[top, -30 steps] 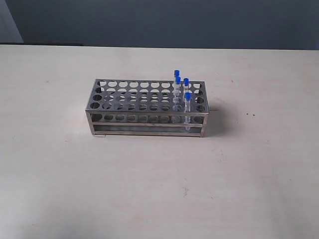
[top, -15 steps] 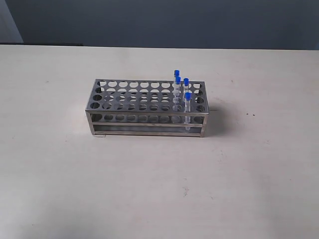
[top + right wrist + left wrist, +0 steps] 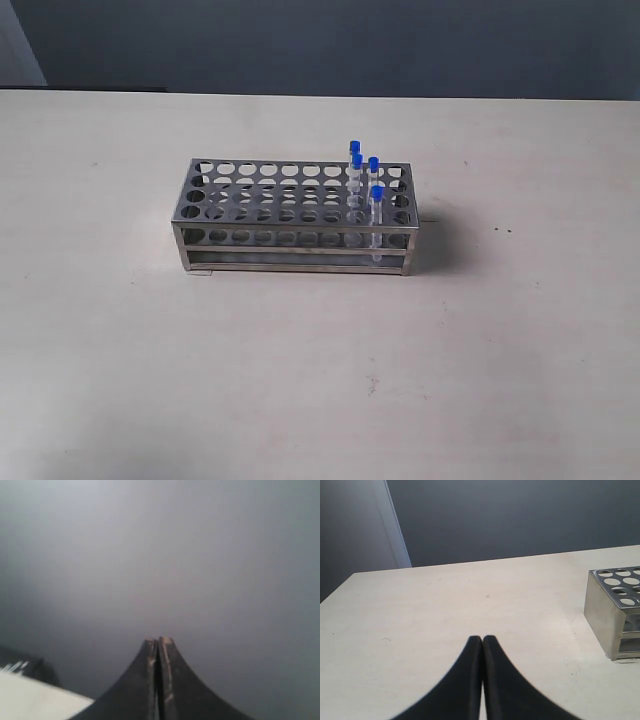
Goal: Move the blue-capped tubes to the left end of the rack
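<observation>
The silver rack (image 3: 240, 201) stands mid-table in the exterior view. Several blue-capped tubes stand upright in holes near its right end: one in front (image 3: 377, 193), one behind it (image 3: 373, 164), and two close together at the back (image 3: 355, 152). No arm shows in the exterior view. In the left wrist view my left gripper (image 3: 482, 639) is shut and empty above bare table, with a corner of the rack (image 3: 602, 610) off to one side. My right gripper (image 3: 158, 641) is shut and empty, facing a grey wall.
The pale table (image 3: 300, 380) spreads wide around the rack. A dark wall (image 3: 330, 45) runs behind its far edge. A sliver of table corner (image 3: 30, 700) shows in the right wrist view.
</observation>
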